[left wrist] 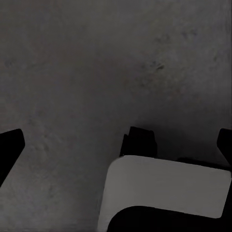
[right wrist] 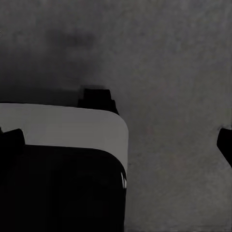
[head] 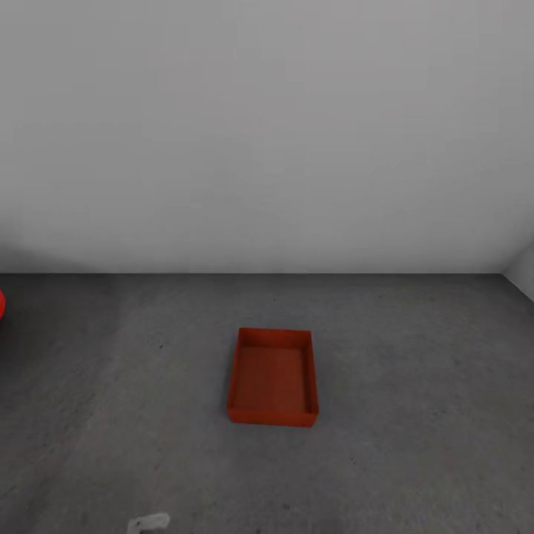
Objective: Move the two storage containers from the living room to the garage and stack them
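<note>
One storage container (head: 273,377) sits upright and empty on the dark grey concrete floor (head: 415,386) ahead of you, well short of the white wall (head: 267,133), with a sliver of something red (head: 1,304) at the far left edge. Your left gripper (left wrist: 113,145) and right gripper (right wrist: 118,145) both hang over bare concrete, fingertips spread wide, holding nothing, beside the robot's white base (left wrist: 164,188).
</note>
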Available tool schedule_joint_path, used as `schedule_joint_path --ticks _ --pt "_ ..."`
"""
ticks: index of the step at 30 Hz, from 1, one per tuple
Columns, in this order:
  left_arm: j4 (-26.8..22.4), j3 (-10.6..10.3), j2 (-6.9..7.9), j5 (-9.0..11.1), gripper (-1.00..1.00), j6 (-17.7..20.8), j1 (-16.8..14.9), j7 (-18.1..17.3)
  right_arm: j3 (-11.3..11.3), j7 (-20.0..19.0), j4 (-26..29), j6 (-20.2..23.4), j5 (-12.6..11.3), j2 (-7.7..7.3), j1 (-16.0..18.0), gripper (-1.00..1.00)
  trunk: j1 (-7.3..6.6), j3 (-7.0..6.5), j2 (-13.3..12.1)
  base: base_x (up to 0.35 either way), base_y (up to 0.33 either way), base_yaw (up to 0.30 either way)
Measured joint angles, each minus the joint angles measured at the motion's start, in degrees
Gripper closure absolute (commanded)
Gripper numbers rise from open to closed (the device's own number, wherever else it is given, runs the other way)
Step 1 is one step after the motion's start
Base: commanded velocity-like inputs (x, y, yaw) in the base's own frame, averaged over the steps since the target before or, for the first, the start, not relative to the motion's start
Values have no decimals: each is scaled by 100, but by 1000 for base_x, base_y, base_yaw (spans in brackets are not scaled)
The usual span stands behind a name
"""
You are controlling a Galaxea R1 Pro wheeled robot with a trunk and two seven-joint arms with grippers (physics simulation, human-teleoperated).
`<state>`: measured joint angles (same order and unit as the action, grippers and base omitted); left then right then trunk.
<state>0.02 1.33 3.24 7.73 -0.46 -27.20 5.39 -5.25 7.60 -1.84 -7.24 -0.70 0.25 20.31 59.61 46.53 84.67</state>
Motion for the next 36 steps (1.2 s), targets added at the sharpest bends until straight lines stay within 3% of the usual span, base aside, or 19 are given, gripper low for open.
schedule_joint_path --ticks 9,36 --pt "-2 -1 -17 -5 -100 -45 253 -117 -1 -43 -4 7 5 0 -367 -100 0 -83 0 0 0 0" --pt "-10 -9 -31 -26 -100 -44 279 -113 -1 -99 -6 7 6 -1 -387 -100 0 -335 0 0 0 0"
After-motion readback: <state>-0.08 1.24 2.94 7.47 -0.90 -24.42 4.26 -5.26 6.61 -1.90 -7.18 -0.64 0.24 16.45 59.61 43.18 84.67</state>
